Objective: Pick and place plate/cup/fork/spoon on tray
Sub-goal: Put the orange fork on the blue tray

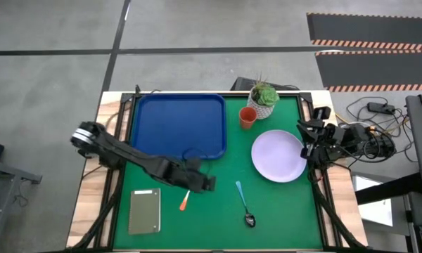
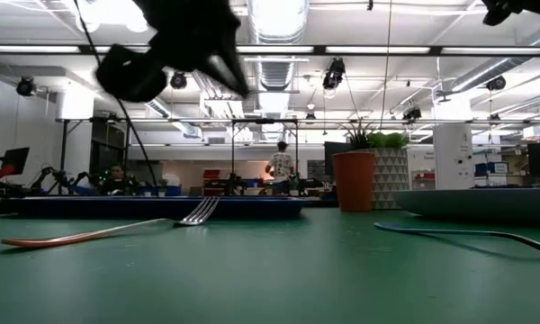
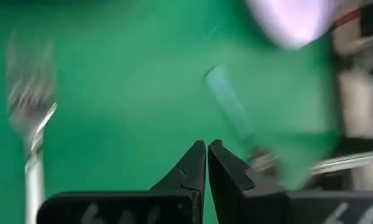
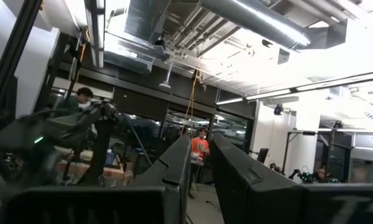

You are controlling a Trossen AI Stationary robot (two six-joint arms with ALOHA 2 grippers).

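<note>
Grey concrete floor (image 1: 197,28) with dark seams; black-and-orange striped floor mat (image 1: 369,28). Open industrial ceiling: silver ventilation ducts (image 4: 255,22), long fluorescent strip lights (image 2: 360,49). White square pillar (image 2: 452,153). Distant workbenches; a person in an orange top (image 4: 200,149) standing.

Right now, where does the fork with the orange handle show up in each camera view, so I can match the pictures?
High view: the fork lies on the green mat just below the left gripper, between the grey-green slab and the spoon.
Low view: fork at left, tines toward the tray.
Left wrist view: fork at the left edge.
Right wrist view: not in it.
Shared landmark: the spoon.
</note>
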